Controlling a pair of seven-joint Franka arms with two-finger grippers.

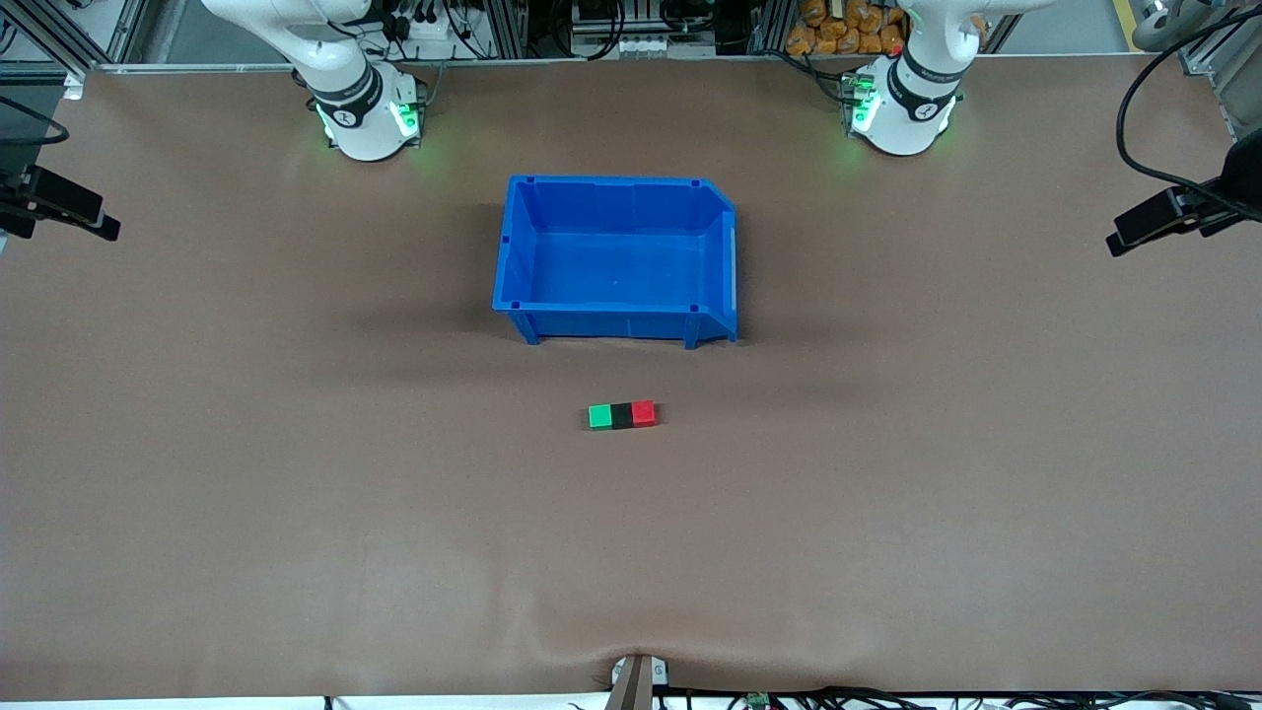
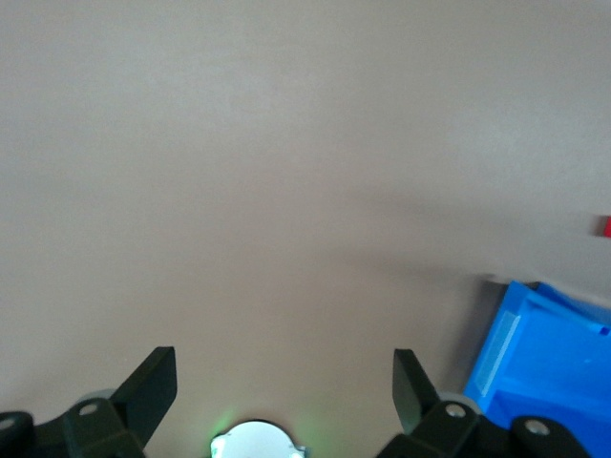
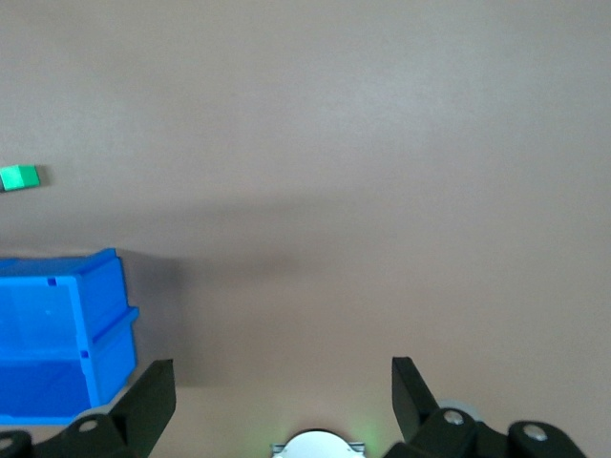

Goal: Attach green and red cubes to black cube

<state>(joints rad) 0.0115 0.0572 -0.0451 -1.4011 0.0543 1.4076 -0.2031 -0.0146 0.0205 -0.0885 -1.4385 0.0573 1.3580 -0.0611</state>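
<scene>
The green cube [image 1: 598, 417], the black cube [image 1: 621, 416] and the red cube [image 1: 643, 413] sit in a touching row on the brown table, black in the middle, nearer the front camera than the blue bin [image 1: 616, 258]. The green cube also shows in the right wrist view [image 3: 19, 177], and a sliver of the red cube in the left wrist view [image 2: 605, 226]. My left gripper [image 2: 284, 386] is open and empty, high over its own base. My right gripper [image 3: 284, 393] is open and empty, high over its own base. Both arms wait, and both hands show at the side edges of the front view.
The blue bin is empty and stands mid-table between the two bases; its corner shows in the left wrist view [image 2: 544, 372] and the right wrist view [image 3: 57, 334].
</scene>
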